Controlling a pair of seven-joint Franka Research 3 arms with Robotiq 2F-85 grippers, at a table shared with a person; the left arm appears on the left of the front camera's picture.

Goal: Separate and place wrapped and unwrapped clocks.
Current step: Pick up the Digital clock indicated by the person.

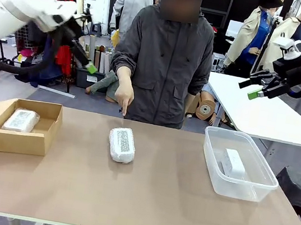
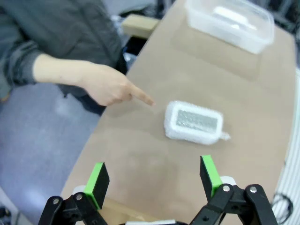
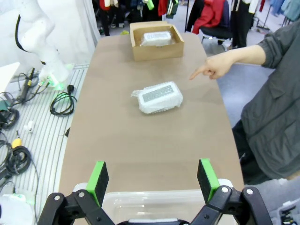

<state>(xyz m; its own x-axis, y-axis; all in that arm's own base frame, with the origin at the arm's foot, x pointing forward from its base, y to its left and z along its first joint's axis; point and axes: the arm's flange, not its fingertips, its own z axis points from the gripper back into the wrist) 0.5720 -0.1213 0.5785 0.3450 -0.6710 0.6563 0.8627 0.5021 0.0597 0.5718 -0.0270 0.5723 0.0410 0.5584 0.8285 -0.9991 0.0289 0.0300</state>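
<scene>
One wrapped clock (image 1: 122, 144) in crinkly clear plastic lies on the brown table's middle, also seen in the left wrist view (image 2: 193, 122) and the right wrist view (image 3: 157, 97). A second wrapped clock (image 1: 20, 120) rests in the cardboard box (image 1: 27, 142) at the left. A bare white clock (image 1: 233, 163) sits inside the clear tub (image 1: 212, 155) at the right. My left gripper (image 1: 88, 58) hangs open high above the table's left, and its wrist view (image 2: 154, 178) looks down on the middle clock. High at the right, my right gripper (image 1: 252, 88) is open over the tub (image 3: 154, 199).
A person stands at the far side, one hand (image 1: 123, 97) pointing down at the table just behind the middle clock. A second white table (image 1: 269, 116) stands behind on the right. Cables lie on the ribbed metal platform beside the table.
</scene>
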